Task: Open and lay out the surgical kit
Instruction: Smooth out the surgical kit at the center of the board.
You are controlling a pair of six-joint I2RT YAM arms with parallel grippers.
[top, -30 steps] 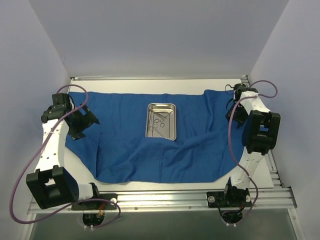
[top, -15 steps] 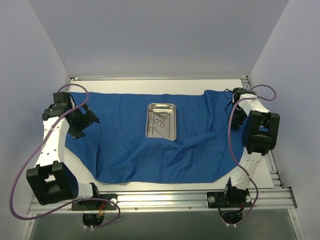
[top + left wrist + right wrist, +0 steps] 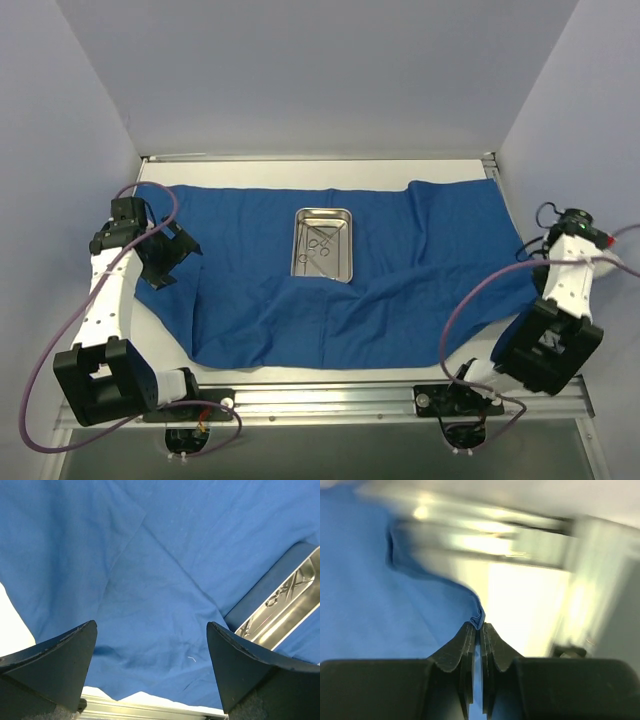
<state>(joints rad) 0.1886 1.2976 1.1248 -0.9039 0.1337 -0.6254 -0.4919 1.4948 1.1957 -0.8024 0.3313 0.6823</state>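
The blue cloth wrap [image 3: 250, 280] lies spread across the table with the steel tray [image 3: 325, 243] on its middle. Thin metal instruments [image 3: 318, 248] rest inside the tray. My left gripper [image 3: 172, 255] hovers wide open over the wrap's left part; in its wrist view its gripper [image 3: 151, 625] frames bare cloth [image 3: 150, 555], with the tray [image 3: 287, 605] at the right edge. My right gripper [image 3: 540, 266] is at the wrap's right edge. In the blurred right wrist view that gripper [image 3: 480, 626] is shut on a bunched fold of the wrap [image 3: 380, 605].
The white table top [image 3: 300, 170] shows behind the wrap and at the near right corner. A metal rail [image 3: 320, 400] carrying both arm bases runs along the near edge. Grey walls close in the left, right and back sides.
My right gripper has shut on the wrap's right edge and swung right and toward the near side, drawing that corner outward. The left arm has shifted slightly nearer, still open.
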